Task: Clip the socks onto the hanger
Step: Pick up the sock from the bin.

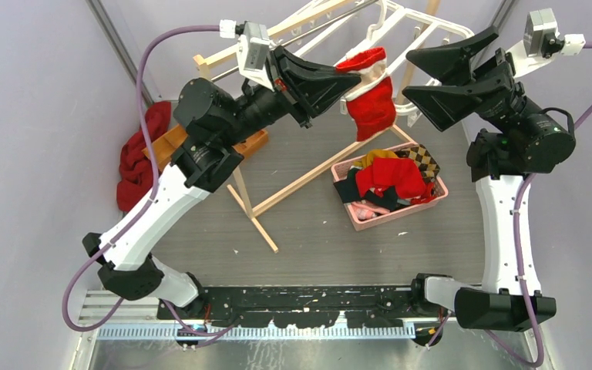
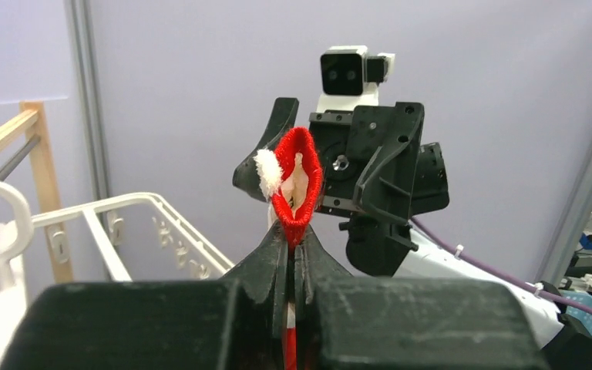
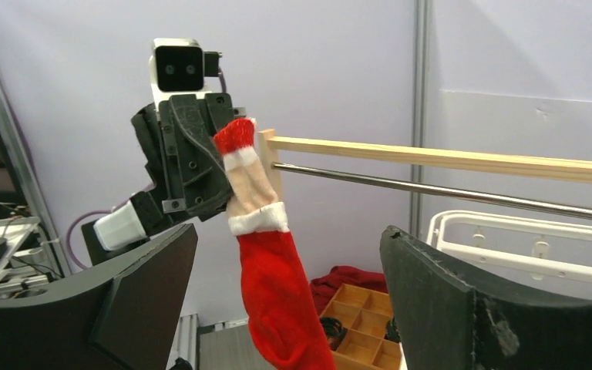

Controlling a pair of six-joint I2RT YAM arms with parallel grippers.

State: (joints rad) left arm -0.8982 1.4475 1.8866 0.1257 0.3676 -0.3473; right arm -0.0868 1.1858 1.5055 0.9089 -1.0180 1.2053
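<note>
Both arms reach up and inward from the table's near edge; the left gripper [image 1: 344, 79] is pinched tight on a red sock [image 1: 371, 105]; the right gripper [image 1: 410, 75] faces it, jaws spread wide.

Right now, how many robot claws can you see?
2. The left gripper is shut on the red sock beside the hanger; the right gripper is open, just right of that sock. None seem hidden.

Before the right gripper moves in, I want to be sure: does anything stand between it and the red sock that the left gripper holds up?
Nothing visible does. The open right gripper faces the sock directly, with only free air between them.
</note>
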